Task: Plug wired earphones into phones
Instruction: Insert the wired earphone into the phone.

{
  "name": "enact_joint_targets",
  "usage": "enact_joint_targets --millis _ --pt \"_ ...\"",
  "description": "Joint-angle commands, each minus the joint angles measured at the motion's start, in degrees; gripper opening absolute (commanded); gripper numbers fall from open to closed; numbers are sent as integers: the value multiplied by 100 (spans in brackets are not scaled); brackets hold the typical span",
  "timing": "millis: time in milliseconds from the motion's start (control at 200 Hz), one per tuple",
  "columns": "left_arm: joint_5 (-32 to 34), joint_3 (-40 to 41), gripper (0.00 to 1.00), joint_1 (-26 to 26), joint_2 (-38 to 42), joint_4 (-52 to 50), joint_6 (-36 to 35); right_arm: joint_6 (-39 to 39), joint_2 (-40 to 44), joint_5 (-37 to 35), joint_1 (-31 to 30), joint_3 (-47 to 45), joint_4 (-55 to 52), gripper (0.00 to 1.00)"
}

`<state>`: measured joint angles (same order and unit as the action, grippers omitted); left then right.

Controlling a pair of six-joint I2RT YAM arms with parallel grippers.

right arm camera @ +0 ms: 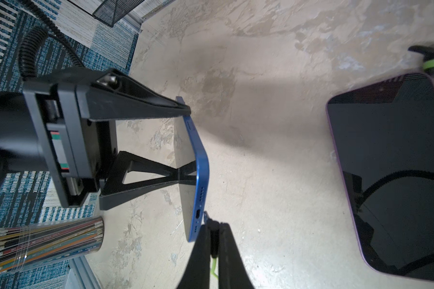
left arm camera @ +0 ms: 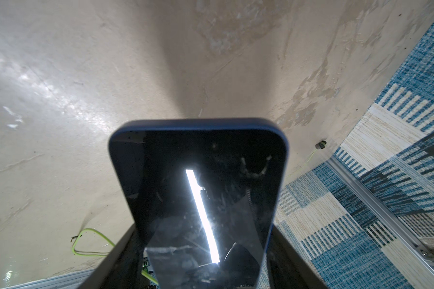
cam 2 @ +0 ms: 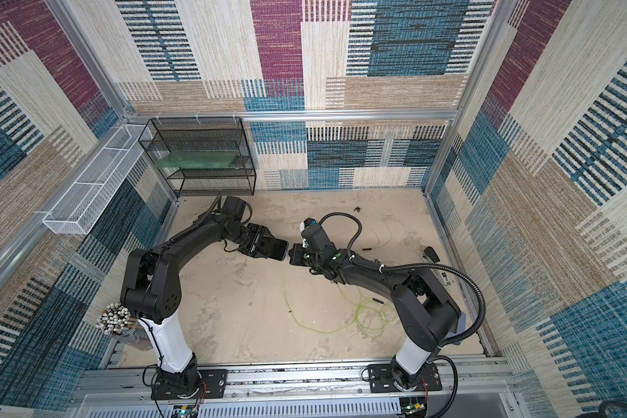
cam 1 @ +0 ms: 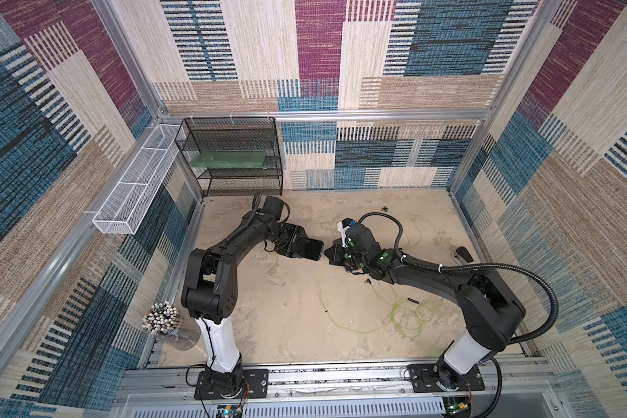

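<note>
Earphone plug, pinched in right gripper, is held just beside the port of the blue phone clamped by left gripper; aligned insertion is judged next.

black mesh rack: upright, back-left corner of beige table | green flat board: inside rack, on upper shelf | white mesh basket: just beside rack, along left wall | clear cup of pencils: well apart from rack, front-left table edge | black-handled item: far across from rack, by right wall, too small to identify
</note>
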<state>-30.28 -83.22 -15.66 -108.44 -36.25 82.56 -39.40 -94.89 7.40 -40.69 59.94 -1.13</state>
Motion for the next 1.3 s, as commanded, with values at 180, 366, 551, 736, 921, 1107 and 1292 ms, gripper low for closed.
enact_joint_targets --millis 180,366,551,736,921,1107,1292 --pt "-89 17 0 -7 -28 145 144 70 103 -46 -6 -7 103 0" --pt "-109 42 0 -6 -4 179 180 81 -11 -28 0 17 28 0" --pt "-144 61 0 -15 -19 223 199 70 23 -28 8 -25 42 0" --pt "-162 75 0 -16 14 224 196 71 -46 -16 13 0 73 0" --pt "-150 161 0 -25 60 252 209 62 -73 -28 19 34 132 0" --pt "-156 210 0 -51 69 302 251 39 -51 -62 25 -3 199 0" --pt "-145 201 0 -71 55 325 282 53 -32 -63 17 -20 201 0"
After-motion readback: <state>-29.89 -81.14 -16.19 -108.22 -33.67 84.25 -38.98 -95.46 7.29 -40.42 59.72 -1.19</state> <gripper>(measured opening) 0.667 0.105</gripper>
